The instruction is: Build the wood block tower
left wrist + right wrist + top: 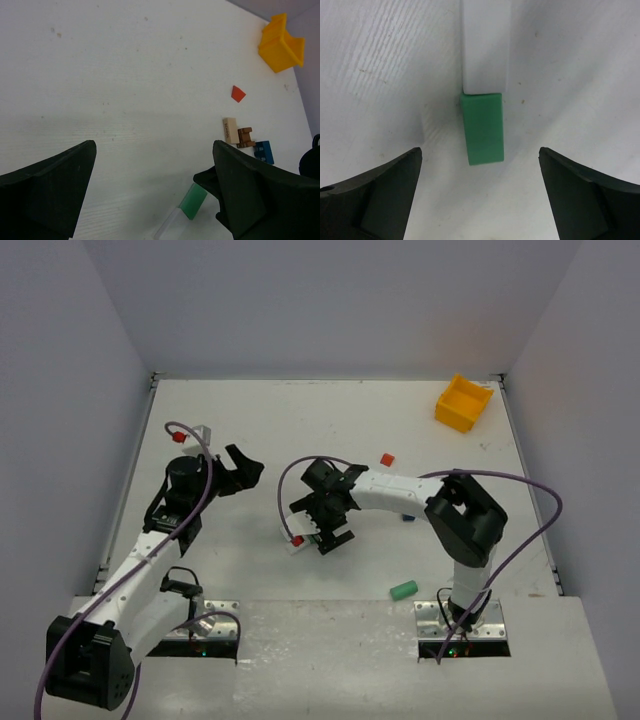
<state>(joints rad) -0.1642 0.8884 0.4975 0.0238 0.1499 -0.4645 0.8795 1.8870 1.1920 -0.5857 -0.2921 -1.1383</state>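
At centre of the top view, right claw pointed down at the tabletop, jaws spread wide, gripping nothing. In the right wrist view, two dark fingers in the lower corners, well clear of a green block at mid frame. Of the wood block tower, only this much together: green block flat on the tabletop, its upper end touching a white block that runs off the top edge; level or not, hard to tell. Left of centre in the top view, left claw, likewise spread wide and empty, raised above bare tabletop. In the left wrist view, right of centre, a red block; below it a tan block touching a brown block, with a blue block just beside. In the upper right corner of that view, a yellow bin. Low in the top view, near the right arm's base, a teal block lying alone.
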